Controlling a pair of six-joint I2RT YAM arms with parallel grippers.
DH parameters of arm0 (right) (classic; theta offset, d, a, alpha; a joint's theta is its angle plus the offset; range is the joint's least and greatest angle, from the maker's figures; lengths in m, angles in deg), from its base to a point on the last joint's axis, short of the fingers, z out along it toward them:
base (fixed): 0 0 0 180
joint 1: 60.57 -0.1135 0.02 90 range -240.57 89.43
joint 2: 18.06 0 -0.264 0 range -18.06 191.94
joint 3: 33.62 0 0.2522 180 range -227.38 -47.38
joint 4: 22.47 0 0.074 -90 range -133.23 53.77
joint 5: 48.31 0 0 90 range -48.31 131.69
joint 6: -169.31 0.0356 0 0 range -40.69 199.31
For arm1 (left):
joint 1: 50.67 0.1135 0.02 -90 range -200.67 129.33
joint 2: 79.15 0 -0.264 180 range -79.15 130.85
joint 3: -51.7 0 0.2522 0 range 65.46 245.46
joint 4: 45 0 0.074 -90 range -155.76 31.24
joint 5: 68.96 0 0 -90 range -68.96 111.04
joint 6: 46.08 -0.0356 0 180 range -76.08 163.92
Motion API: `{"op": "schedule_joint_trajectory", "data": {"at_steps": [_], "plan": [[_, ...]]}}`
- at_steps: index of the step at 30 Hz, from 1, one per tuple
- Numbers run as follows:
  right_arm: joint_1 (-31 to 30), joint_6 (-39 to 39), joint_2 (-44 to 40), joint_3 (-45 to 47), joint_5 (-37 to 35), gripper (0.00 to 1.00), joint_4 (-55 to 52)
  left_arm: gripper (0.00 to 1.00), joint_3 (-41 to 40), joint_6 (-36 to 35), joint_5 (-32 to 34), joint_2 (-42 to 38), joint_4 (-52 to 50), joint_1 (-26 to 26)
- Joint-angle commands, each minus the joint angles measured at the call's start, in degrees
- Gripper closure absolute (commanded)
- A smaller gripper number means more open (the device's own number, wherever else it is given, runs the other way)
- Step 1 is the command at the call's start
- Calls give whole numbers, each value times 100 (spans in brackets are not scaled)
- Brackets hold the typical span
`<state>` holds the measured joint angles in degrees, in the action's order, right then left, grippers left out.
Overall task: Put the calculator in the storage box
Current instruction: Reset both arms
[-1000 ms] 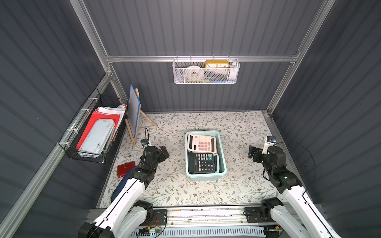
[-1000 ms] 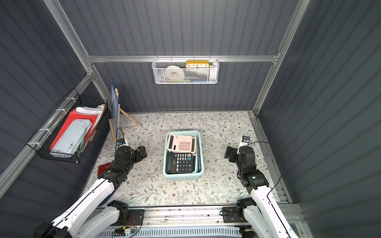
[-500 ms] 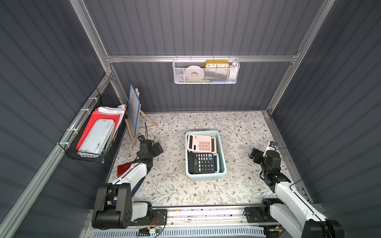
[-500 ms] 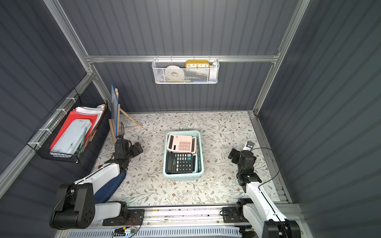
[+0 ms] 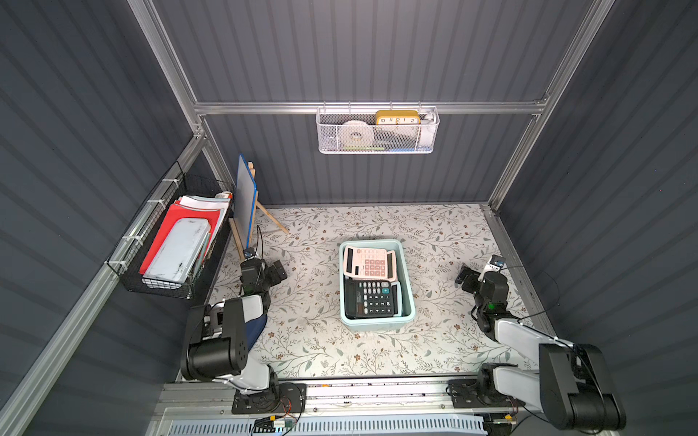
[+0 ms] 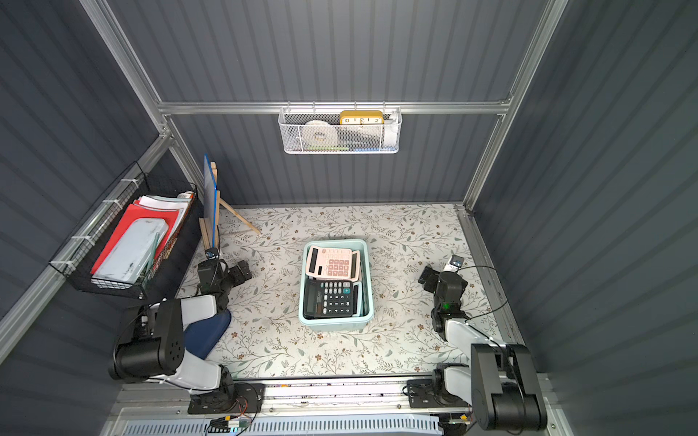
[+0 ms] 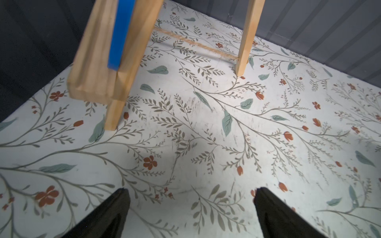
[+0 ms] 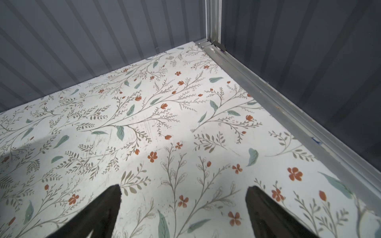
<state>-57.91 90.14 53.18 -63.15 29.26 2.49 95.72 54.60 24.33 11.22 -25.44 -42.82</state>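
Note:
The storage box (image 5: 377, 325) (image 6: 336, 325), a pale mint-blue tub, stands mid-table in both top views. Inside it a pink calculator (image 5: 368, 262) (image 6: 332, 262) lies tilted at the far end. A black calculator (image 5: 372, 298) (image 6: 328, 298) lies at the near end. My left gripper (image 5: 264, 268) (image 6: 226, 271) (image 7: 190, 195) hovers low over the mat far left of the box, open with nothing between its fingers. My right gripper (image 5: 477, 273) (image 6: 438, 275) (image 8: 183, 193) sits low at the right side, also open with nothing in it. Neither touches the box.
A wooden easel with a blue board (image 5: 245, 200) (image 7: 115, 41) stands just beyond the left gripper. A black wire basket (image 5: 170, 241) of folders hangs on the left wall and a white mesh basket (image 5: 377, 130) on the back wall. A metal rail (image 8: 288, 107) edges the mat beside the right gripper.
Both arms have bent up at the elbows near the front corners, while the grippers have moved only a little. Jaws stayed open; the calculators have not moved.

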Motion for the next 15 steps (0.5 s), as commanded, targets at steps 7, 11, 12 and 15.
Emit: {"op": "schedule_joint_trajectory", "data": {"at_steps": [7, 11, 12, 15], "plan": [[19, -486, 1536, -19, 687, 1, 2209, 1, -394, -491, -702, 632, 2189, 131], [9, -572, 1908, -262, 938, 1, 2296, 0, -341, -419, -699, 756, 2194, 225], [16, -636, 1847, -470, 1057, 1, 1816, 1, -329, -436, -686, 760, 2164, 216], [-21, -670, 1547, -812, 1078, 1, 620, 0, -319, -426, -684, 750, 2129, 207]]}}
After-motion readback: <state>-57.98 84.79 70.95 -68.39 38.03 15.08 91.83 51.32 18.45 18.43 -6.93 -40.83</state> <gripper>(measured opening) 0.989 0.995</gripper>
